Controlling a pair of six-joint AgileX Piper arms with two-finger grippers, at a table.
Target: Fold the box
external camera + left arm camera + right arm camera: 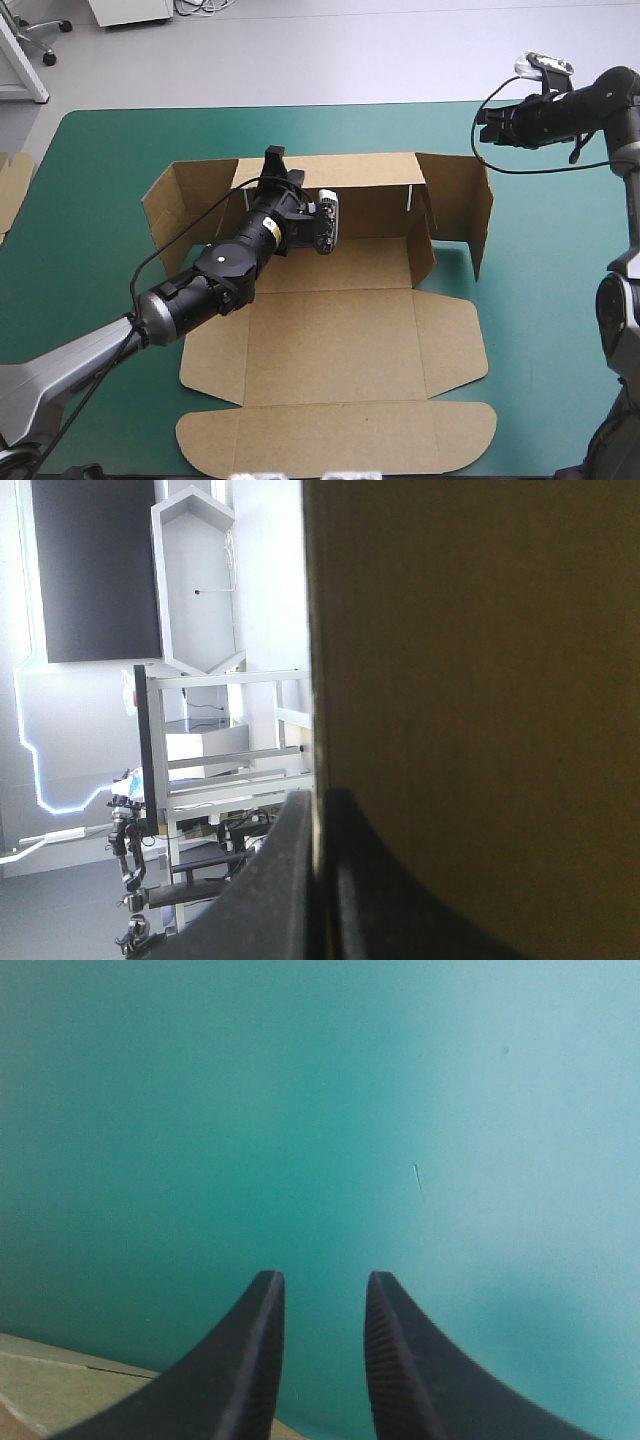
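We found the box point(335, 330) lying near the middle of the teal-green cover point(100, 150), partly erected. Its rear wall point(370, 205) stood upright along the far side. A side panel point(185, 205) rose at the left far corner and another point(455, 200) at the right far corner. The base and the lid point(330, 435) lay flat, the lid reaching toward the near edge of the table.

The left gripper point(274, 158) was at the top edge of the rear wall, toward its left end, with the arm reaching across the flat base. In the left wrist view, its black fingers point(270, 880) were all but together, with the brown board between them. We recorded it as clamped on the box.

The right gripper point(484, 125) was held above the table's far right corner, beyond the right side panel and apart from it. In the right wrist view, its black fingers point(255, 1360) stood apart with an open gap and nothing between them. The teal-green cover lay ahead of them, and a strip of brown board showed beside one finger's base.

We also noted an edge of further board point(10, 190) at the table's left edge, well apart from the box.
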